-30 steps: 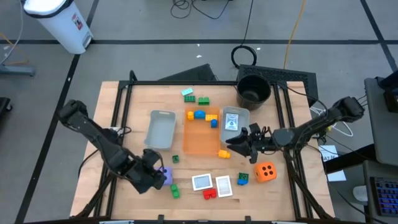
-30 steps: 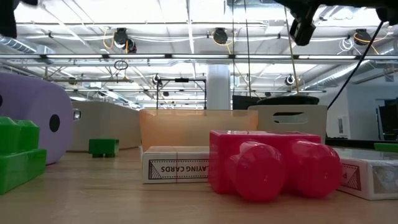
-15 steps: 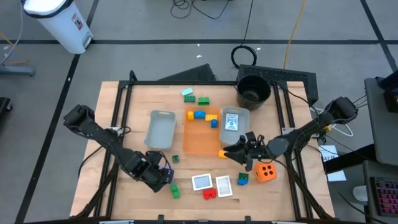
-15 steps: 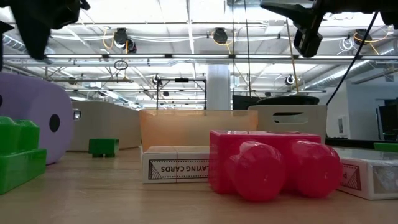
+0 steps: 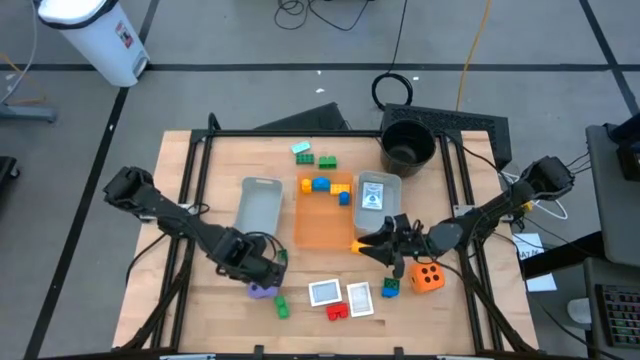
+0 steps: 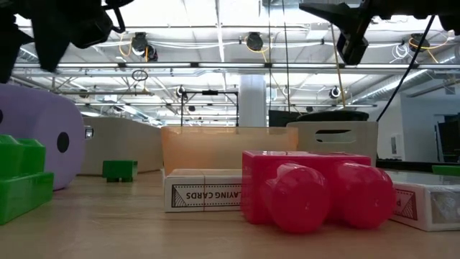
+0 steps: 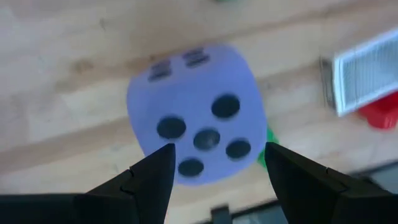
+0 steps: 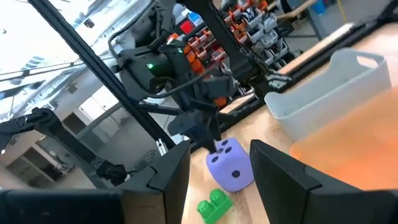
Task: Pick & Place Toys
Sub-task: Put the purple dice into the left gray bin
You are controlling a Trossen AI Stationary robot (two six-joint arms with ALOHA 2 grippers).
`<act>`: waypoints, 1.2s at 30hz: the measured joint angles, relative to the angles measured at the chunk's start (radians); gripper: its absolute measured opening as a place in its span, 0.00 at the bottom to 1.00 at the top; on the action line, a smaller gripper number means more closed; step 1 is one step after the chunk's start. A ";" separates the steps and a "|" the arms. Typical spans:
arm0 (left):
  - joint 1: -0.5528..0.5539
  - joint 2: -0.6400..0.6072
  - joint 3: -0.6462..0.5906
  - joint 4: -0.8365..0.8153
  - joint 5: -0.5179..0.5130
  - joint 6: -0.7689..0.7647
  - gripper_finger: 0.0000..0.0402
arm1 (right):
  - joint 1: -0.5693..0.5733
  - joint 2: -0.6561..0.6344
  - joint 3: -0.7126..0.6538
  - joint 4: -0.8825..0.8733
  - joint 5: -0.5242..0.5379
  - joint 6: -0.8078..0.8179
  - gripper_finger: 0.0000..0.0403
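While the left gripper (image 5: 262, 272) is being held just above the purple die (image 5: 262, 291) near the table's (image 5: 180, 160) front edge, its fingers (image 7: 149, 180) are being kept apart with nothing between them; in the left wrist view the die is lying on the wood below the spread tips, untouched. A green brick (image 5: 281, 306) is resting just beside the die, and two whitish card boxes (image 5: 324, 292) with a red brick (image 5: 337, 311) are lying a little further right. The right gripper (image 5: 372, 243) is being held over the orange tray's (image 5: 318, 225) near right corner, beside a yellow brick (image 5: 358, 246), its fingers (image 8: 280, 174) partly apart and gripping nothing. An orange die (image 5: 428, 276) is sitting close to the right arm, with a small green brick (image 5: 390, 286) alongside. Blue and yellow bricks (image 5: 321, 185) are lying at the orange tray's far end.
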 joint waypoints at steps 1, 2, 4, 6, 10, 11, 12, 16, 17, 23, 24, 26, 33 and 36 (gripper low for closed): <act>0.004 0.000 0.000 0.001 0.020 0.003 0.63 | 0.000 0.000 0.000 0.012 -0.016 -0.020 0.40; 0.006 0.000 0.000 0.000 0.034 0.004 0.64 | -0.001 0.000 0.000 0.022 -0.033 -0.042 0.40; 0.014 0.000 0.000 0.001 0.059 0.002 0.64 | -0.007 -0.001 0.000 0.023 -0.079 -0.078 0.40; 0.024 0.000 0.000 0.001 0.087 -0.005 0.64 | -0.012 -0.001 0.000 0.019 -0.125 -0.085 0.40; 0.040 0.000 0.000 0.004 0.121 -0.030 0.64 | -0.023 -0.001 0.000 0.020 -0.180 -0.069 0.40; 0.044 0.000 0.000 0.004 0.125 -0.031 0.64 | -0.025 -0.001 0.000 0.020 -0.180 -0.069 0.40; 0.045 0.000 0.000 0.004 0.130 -0.032 0.64 | -0.026 -0.001 0.000 0.020 -0.180 -0.069 0.40; 0.053 0.000 0.000 0.019 0.142 -0.032 0.64 | -0.026 -0.001 0.000 0.020 -0.181 -0.076 0.40; 0.054 0.000 0.000 0.023 0.142 -0.036 0.64 | -0.026 -0.001 0.000 0.020 -0.181 -0.083 0.40; 0.053 0.000 0.000 0.047 0.142 -0.052 0.66 | -0.033 -0.001 0.000 0.020 -0.182 -0.087 0.40; 0.053 0.000 0.000 0.051 0.142 -0.052 0.68 | -0.034 -0.001 0.000 0.020 -0.184 -0.087 0.40; 0.053 0.000 0.000 0.054 0.142 -0.052 0.72 | -0.036 -0.001 0.000 0.020 -0.186 -0.088 0.40; 0.053 0.000 0.000 0.050 0.096 -0.055 0.90 | -0.055 -0.001 0.000 0.012 -0.264 -0.083 0.40; 0.053 0.000 0.000 0.061 0.053 -0.076 0.95 | -0.056 -0.001 0.000 0.011 -0.267 -0.081 0.40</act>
